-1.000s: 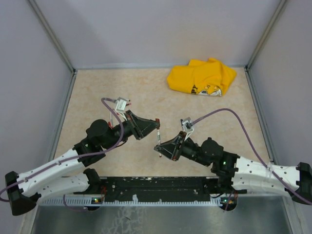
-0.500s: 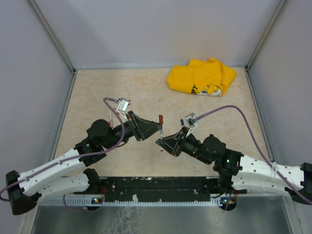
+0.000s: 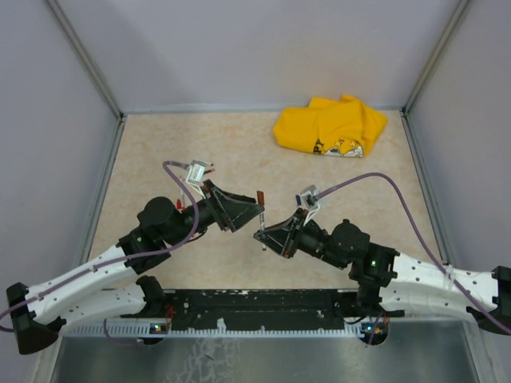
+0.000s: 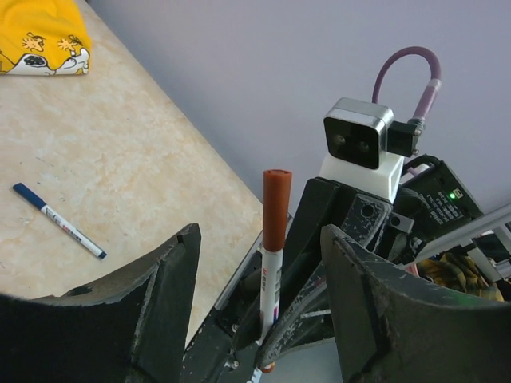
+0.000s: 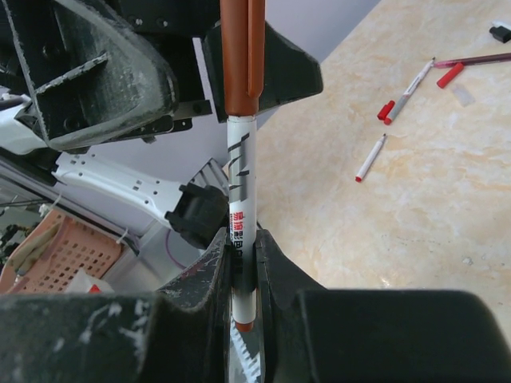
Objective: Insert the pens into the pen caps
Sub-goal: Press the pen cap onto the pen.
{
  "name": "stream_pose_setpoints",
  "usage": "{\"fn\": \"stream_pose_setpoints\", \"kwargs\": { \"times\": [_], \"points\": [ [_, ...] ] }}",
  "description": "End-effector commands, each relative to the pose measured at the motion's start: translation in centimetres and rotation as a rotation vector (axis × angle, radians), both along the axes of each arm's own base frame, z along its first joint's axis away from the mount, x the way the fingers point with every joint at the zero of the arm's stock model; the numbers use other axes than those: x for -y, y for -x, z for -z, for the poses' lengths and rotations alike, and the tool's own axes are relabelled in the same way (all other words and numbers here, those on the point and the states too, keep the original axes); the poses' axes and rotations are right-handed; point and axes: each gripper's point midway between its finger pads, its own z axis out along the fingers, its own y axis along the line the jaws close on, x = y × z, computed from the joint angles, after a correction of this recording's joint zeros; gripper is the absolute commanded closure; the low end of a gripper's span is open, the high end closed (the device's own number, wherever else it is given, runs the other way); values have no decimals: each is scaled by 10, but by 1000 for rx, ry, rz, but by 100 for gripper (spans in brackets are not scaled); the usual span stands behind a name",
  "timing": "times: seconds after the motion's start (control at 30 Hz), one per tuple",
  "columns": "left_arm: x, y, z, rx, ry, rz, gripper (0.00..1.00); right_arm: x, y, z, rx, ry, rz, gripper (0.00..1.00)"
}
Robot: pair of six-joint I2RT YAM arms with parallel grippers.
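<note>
A white-barrelled pen [image 5: 241,199] stands upright with a brownish-red pen cap [image 5: 241,56] on its top end. My right gripper [image 5: 242,255] is shut on the lower barrel. In the left wrist view the same capped pen [image 4: 276,207] rises between the spread fingers of my left gripper [image 4: 259,239], which is open and touches neither pen nor cap. From above, the two grippers meet mid-table, left gripper [image 3: 243,209] beside the cap [image 3: 261,196], right gripper [image 3: 263,234] below it. More pens [image 5: 370,158] [image 5: 409,92] and red caps [image 5: 386,110] [image 5: 449,75] lie on the table.
A crumpled yellow cloth [image 3: 329,128] lies at the back right of the beige table [image 3: 160,159]. A blue-capped pen [image 4: 57,221] lies loose on the table. A small black cap [image 5: 501,32] sits near the far pens. Grey walls close in three sides.
My left gripper has opened and let go of the red cap, which stays on the pen. The right gripper carried the pen a little up and is still moving.
</note>
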Motion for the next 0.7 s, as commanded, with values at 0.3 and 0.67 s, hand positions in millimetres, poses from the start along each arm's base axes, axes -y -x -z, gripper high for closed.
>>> {"fn": "stream_pose_setpoints", "kwargs": {
  "times": [0.3, 0.67],
  "points": [
    [-13, -6, -13, 21, 22, -72, 34, -14, 19, -1, 20, -2, -128, 100],
    [-9, -3, -9, 18, 17, -46, 50, -14, 18, -4, 25, -8, -122, 100]
  ]
}}
